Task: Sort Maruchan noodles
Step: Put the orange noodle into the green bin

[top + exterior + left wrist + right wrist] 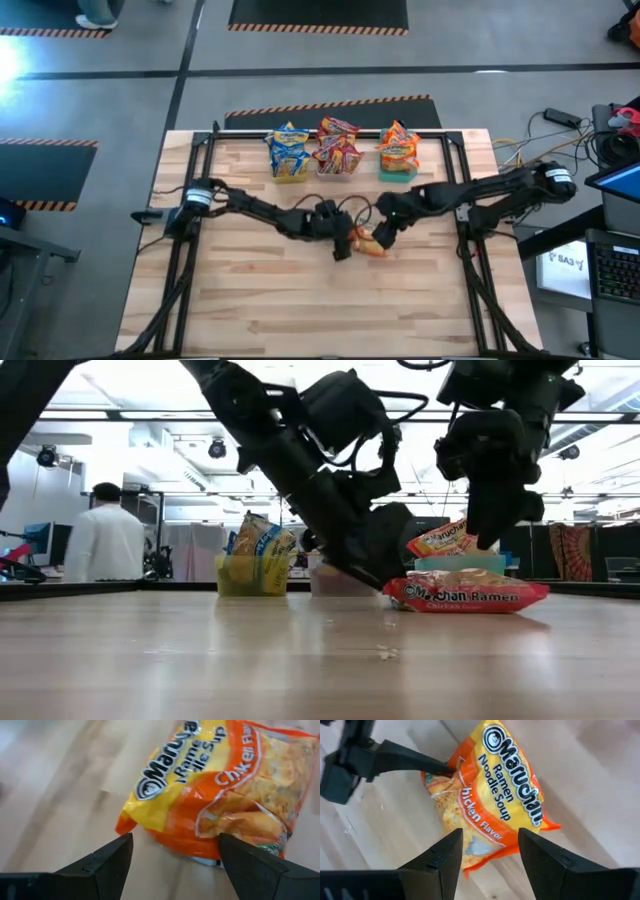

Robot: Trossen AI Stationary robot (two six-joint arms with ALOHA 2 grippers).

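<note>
Maruchan noodles packet [490,795] lay flat on our worktop [300,290]; both our grippers' jaws stood spread beside it, gripping nothing.

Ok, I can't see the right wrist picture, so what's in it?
An orange and yellow Maruchan chicken ramen packet lies flat on the wooden table. The right gripper hovers open over it, and the left gripper touches its edge.

Bright lamps [217,448] on the ceiling shine at the top of the low view, the arms look dark, and the left wrist view is blurry.
</note>
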